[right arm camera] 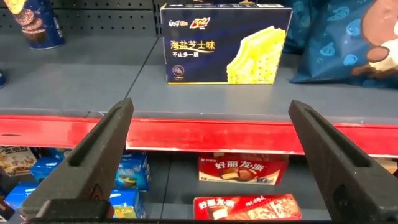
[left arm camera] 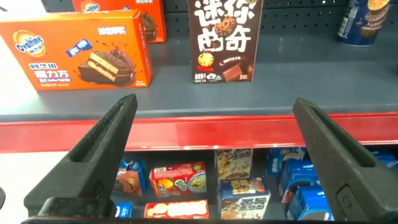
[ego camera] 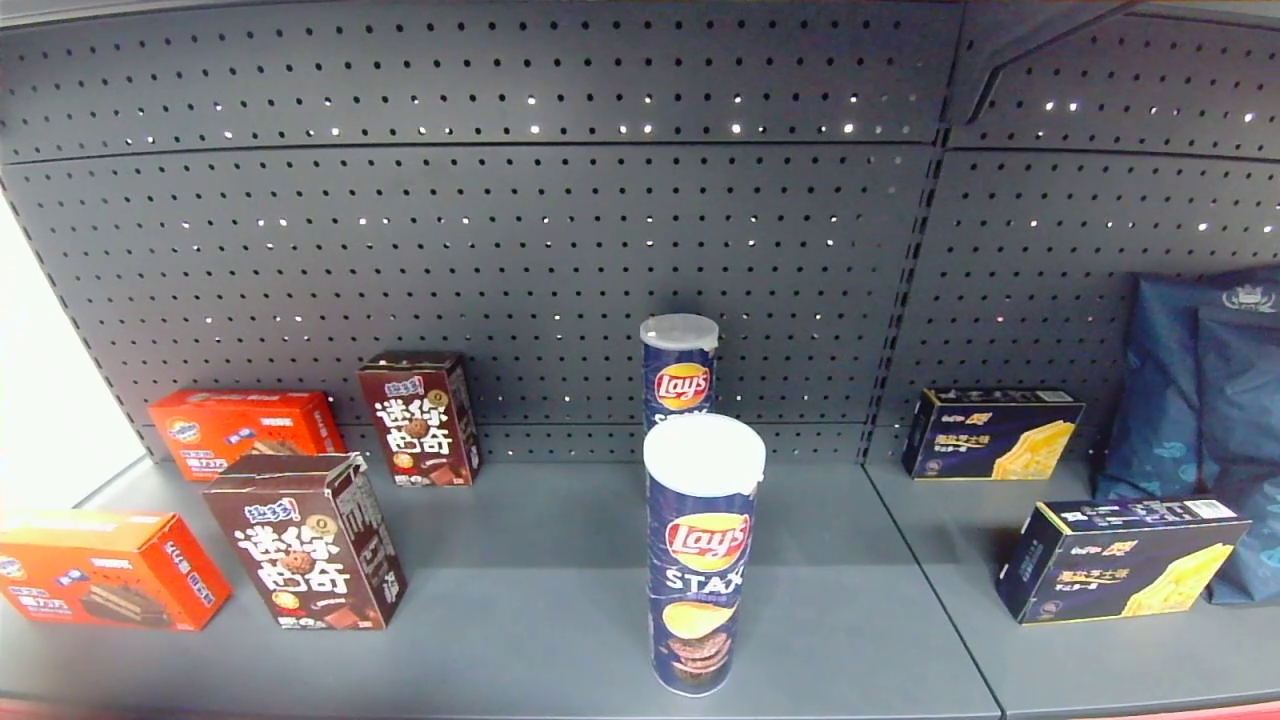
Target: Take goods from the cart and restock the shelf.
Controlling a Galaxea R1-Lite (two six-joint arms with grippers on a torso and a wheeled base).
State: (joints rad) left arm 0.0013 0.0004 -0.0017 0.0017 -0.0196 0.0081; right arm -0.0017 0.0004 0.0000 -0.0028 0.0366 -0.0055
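On the dark grey shelf (ego camera: 560, 560) stand two tall chip cans, one at the front (ego camera: 700, 560) and one behind it (ego camera: 678, 375). Two brown cookie boxes (ego camera: 305, 545) and two orange cake boxes (ego camera: 105, 570) fill the left side. Two dark blue cracker boxes (ego camera: 1120, 560) lie on the right. My left gripper (left arm camera: 214, 102) is open and holds nothing, level with the shelf's red front edge (left arm camera: 205, 130), facing an orange box (left arm camera: 87, 53) and a brown box (left arm camera: 225, 40). My right gripper (right arm camera: 211, 104) is open too, facing a cracker box (right arm camera: 224, 43).
Blue bags (ego camera: 1210, 400) lean at the far right of the shelf, also beside the cracker box as a blue bag (right arm camera: 348, 43). A perforated back panel (ego camera: 500, 250) closes the shelf. Below the red edge, a lower shelf holds several small packs (left arm camera: 180, 180) and red boxes (right arm camera: 242, 171).
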